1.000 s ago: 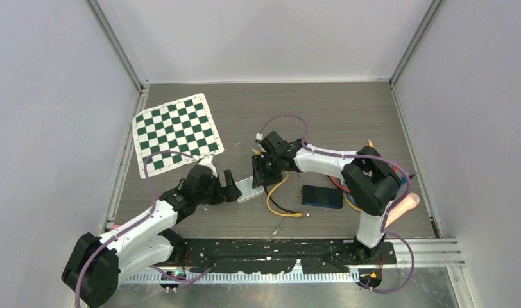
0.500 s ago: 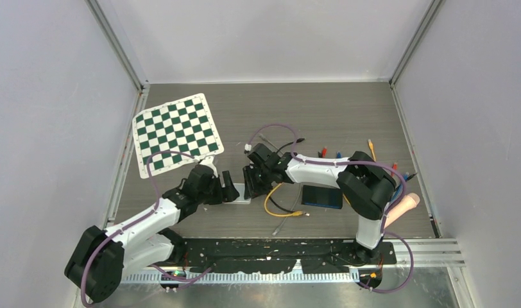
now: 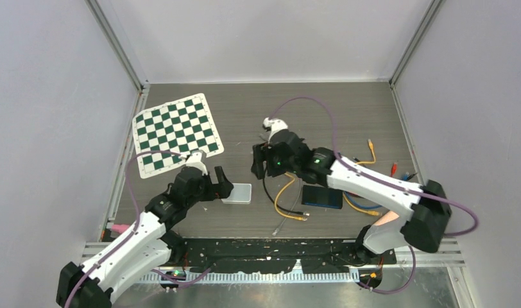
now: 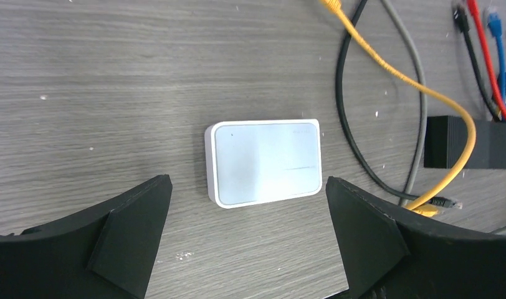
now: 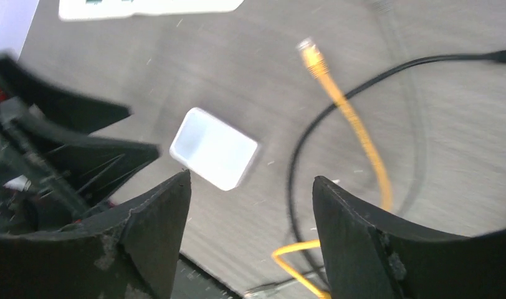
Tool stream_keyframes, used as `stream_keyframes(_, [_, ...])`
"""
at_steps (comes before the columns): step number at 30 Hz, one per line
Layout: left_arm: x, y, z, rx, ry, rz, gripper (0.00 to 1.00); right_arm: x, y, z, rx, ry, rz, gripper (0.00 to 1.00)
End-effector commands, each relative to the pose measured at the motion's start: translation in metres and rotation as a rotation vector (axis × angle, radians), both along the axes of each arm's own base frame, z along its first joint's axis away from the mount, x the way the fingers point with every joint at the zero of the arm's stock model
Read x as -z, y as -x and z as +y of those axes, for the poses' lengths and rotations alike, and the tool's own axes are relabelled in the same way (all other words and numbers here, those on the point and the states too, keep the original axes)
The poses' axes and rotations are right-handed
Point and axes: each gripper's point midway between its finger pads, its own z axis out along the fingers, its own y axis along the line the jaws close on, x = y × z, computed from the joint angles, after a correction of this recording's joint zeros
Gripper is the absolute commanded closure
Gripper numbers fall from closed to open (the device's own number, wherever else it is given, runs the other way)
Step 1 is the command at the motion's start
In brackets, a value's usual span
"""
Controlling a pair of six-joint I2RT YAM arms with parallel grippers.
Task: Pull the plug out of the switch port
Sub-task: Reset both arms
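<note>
The white switch (image 3: 237, 193) lies flat on the table with no cable showing in it; it also shows in the left wrist view (image 4: 263, 163) and the right wrist view (image 5: 214, 148). The yellow cable (image 3: 280, 192) lies loose to its right, and its plug (image 5: 308, 47) rests free on the table, apart from the switch. My left gripper (image 3: 216, 186) is open and empty just left of the switch, its jaws (image 4: 247, 185) wide apart. My right gripper (image 3: 261, 162) is open and empty, raised above the table right of the switch (image 5: 252, 180).
A black cable (image 4: 341, 106) and a grey one curve beside the yellow cable. A black box (image 3: 322, 196) lies right of them, with red and blue leads (image 4: 487, 56) beyond. A green checkerboard sheet (image 3: 176, 133) lies at the back left.
My right gripper has drawn back up and right from the switch. The left gripper has stayed open and risen a little. The switch now lies alone, with the yellow plug away from it.
</note>
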Motion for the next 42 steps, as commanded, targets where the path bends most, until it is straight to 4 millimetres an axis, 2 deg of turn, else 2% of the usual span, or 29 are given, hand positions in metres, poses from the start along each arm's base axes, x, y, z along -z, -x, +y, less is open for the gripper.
stream_keyframes(1, [-0.028, -0.008, 0.021, -0.099, -0.029, -0.085, 0.00, -0.017, -0.033, -0.094, 0.309, 0.145, -0.145, 0.21])
stream_keyframes(3, [-0.035, -0.009, 0.026, -0.139, -0.022, -0.098, 0.00, -0.006, -0.036, -0.139, 0.429, 0.180, -0.130, 0.16])
stream_keyframes(4, [-0.038, -0.008, 0.028, -0.145, -0.023, -0.101, 0.00, -0.013, -0.035, -0.157, 0.476, 0.161, -0.145, 0.15])
stream_keyframes(5, [-0.043, -0.008, 0.028, -0.146, -0.024, -0.106, 0.00, -0.002, -0.038, -0.182, 0.549, 0.178, -0.128, 0.14])
stream_keyframes(6, [-0.045, -0.008, 0.029, -0.150, -0.027, -0.106, 0.00, -0.011, -0.039, -0.206, 0.625, 0.157, -0.153, 0.14])
stream_keyframes(8, [-0.050, -0.009, 0.032, -0.162, -0.035, -0.108, 0.00, -0.011, -0.033, -0.244, 0.737, 0.162, -0.180, 0.09])
stream_keyframes(10, [-0.053, -0.010, 0.034, -0.179, -0.040, -0.107, 0.00, -0.016, -0.023, -0.274, 0.840, 0.163, -0.224, 0.03])
stream_keyframes(12, [-0.058, -0.012, 0.035, -0.192, -0.036, -0.110, 0.00, -0.019, -0.011, -0.299, 0.935, 0.168, -0.265, 0.04])
stream_keyframes(15, [-0.064, -0.012, 0.035, -0.202, -0.035, -0.097, 0.00, -0.022, 0.006, -0.320, 1.009, 0.158, -0.318, 0.04])
stream_keyframes(19, [-0.061, -0.009, 0.039, -0.227, -0.057, -0.051, 0.00, -0.020, 0.019, -0.332, 1.057, 0.133, -0.342, 0.05])
stream_keyframes(24, [-0.049, -0.003, 0.048, -0.256, -0.101, 0.000, 0.00, -0.020, 0.022, -0.339, 1.090, 0.129, -0.368, 0.04])
stream_keyframes(30, [-0.050, -0.010, 0.043, -0.255, -0.081, -0.024, 0.00, -0.023, 0.012, -0.326, 1.032, 0.141, -0.341, 0.04])
stream_keyframes(38, [-0.052, -0.018, 0.039, -0.259, -0.087, -0.024, 0.01, 0.004, 0.010, -0.309, 0.919, 0.195, -0.244, 0.05])
stream_keyframes(42, [-0.052, -0.020, 0.037, -0.259, -0.078, -0.030, 0.00, 0.006, 0.011, -0.308, 0.905, 0.218, -0.228, 0.05])
